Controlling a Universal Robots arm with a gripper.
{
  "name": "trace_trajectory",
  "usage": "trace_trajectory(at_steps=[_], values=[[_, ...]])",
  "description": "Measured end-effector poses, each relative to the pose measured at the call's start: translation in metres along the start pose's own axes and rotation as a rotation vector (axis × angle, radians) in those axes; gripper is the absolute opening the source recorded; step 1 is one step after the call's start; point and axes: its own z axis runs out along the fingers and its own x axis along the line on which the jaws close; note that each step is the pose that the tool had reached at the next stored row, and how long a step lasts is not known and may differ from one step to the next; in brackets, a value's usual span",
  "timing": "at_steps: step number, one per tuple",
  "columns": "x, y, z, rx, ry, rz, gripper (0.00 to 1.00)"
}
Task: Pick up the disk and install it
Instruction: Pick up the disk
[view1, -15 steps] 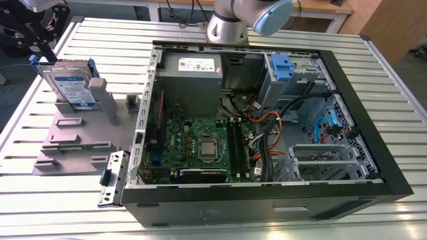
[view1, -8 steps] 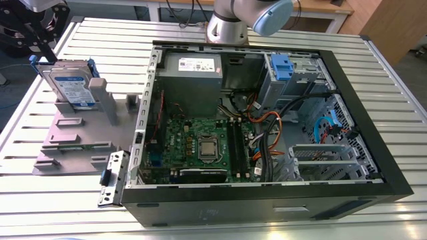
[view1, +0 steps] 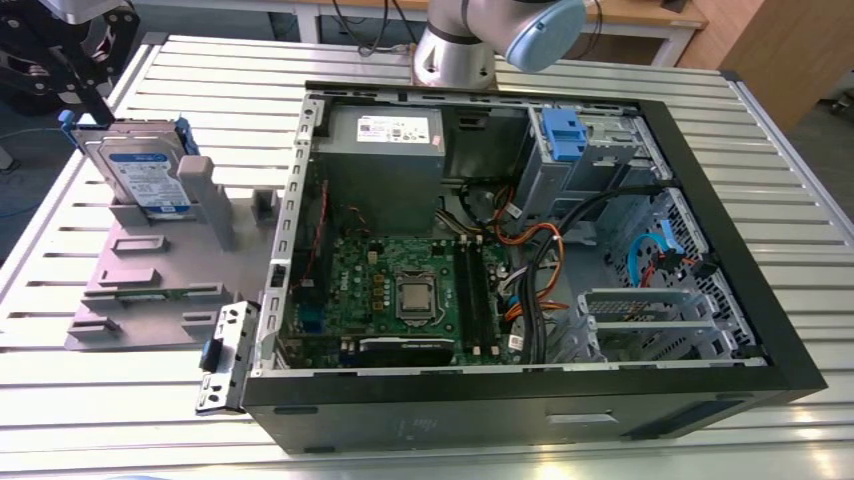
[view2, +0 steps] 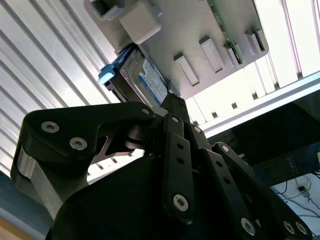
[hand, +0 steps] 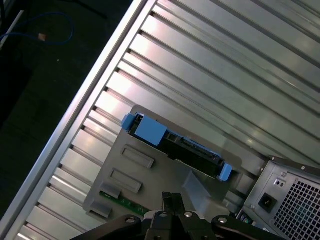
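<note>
Scene: A slatted metal table (view1: 134, 420) is shown in the exterior view. An open computer case (view1: 534, 385) is set at its middle and a grey holder (view1: 160, 270) at the exterior view's left.
Disk: The disk (view1: 144, 178) is stood on edge in the holder, well apart from the case and not yet lifted.
Pincer: The pincer (view1: 96, 105) is hung just above the disk's upper corner. It is drawn closed, tips together, and nothing is held. Whether the disk is touched cannot be told.
Risk, closed tips: If the pincer were lowered like this, the disk's top edge would likely be struck rather than straddled.
Risk, off-centre hold: The pincer is placed near a corner, so the disk could be tilted and jammed in its slot, or the light holder dragged along.
Risk, blue rails (hand: 149, 131): These are judged to be plastic, and a grip on them might slip or flex.
Risk, case: Cables (view1: 534, 250) are draped near the drive bay (view1: 561, 135), so a carried disk could be snagged.
</note>
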Motion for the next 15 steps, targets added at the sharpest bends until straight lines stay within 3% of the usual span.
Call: trace_trajectory(at_steps=[15], values=[[0.0, 0.0, 0.0, -0.0006, 0.0002, -0.022, 0.11]])
